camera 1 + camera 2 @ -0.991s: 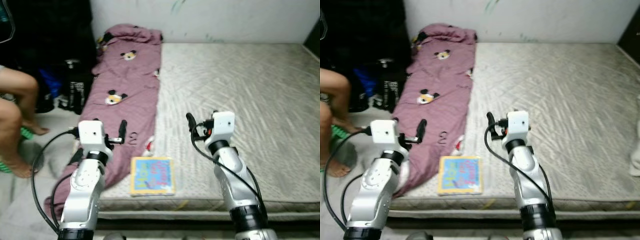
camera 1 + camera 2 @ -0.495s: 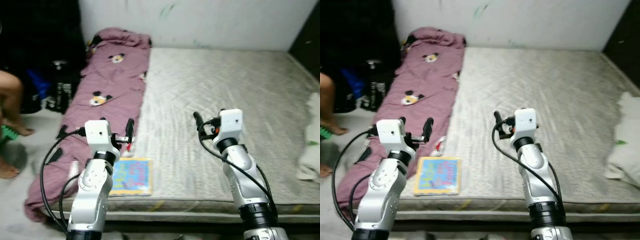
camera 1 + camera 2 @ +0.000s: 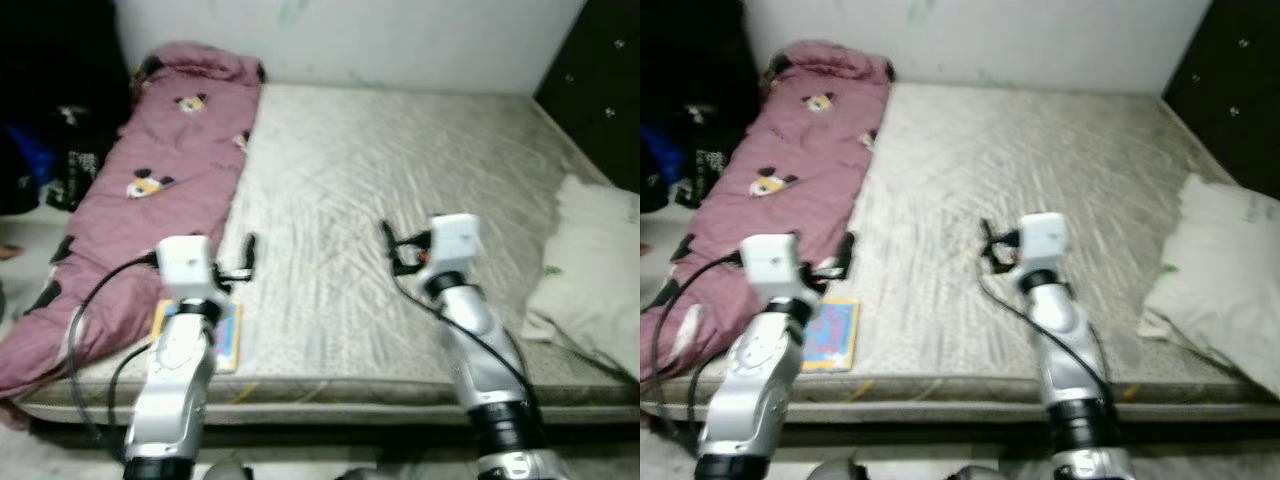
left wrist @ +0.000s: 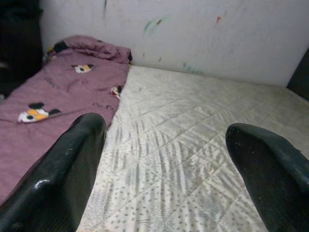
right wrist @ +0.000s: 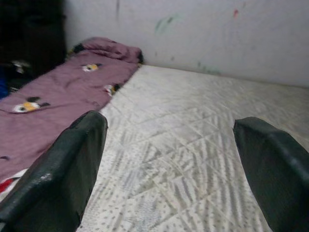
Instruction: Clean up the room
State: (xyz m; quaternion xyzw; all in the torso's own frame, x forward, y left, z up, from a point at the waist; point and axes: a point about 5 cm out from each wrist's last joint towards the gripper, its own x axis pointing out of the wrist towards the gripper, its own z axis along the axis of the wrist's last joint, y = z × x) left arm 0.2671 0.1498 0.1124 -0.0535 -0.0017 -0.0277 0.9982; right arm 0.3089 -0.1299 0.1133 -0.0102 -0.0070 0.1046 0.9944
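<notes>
Bare mattress (image 3: 400, 170) beneath both wide-open, empty jaws; head views add pillow (image 3: 590, 260)

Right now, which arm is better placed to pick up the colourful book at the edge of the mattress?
Probably the left. The book lies beside the purple blanket, just below the left gripper, whose fingers are open. The right gripper hovers over bare mattress, farther off.

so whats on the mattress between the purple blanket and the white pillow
Both eye views show the colourful book beside the blanket and otherwise bare quilted mattress between the purple blanket and the white pillow; the two raised grippers hang above its near part.
</notes>
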